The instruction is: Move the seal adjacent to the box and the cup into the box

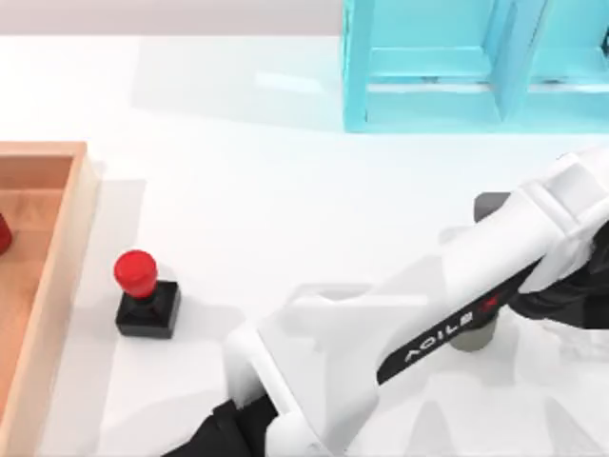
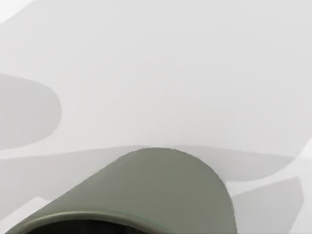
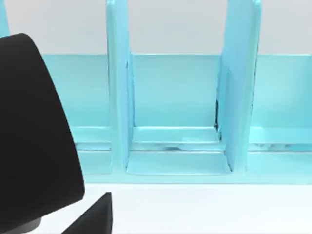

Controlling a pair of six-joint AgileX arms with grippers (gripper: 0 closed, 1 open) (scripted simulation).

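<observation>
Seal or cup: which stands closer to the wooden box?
The seal, red knob on a black base, stands just beside the box's right wall; the cup sits far across the table, at the right.

Seal (image 1: 146, 295) just right of the box (image 1: 59, 276) at table's left; cup (image 1: 473, 335) well right; shelf frame (image 1: 476, 67) behind, far right
</observation>
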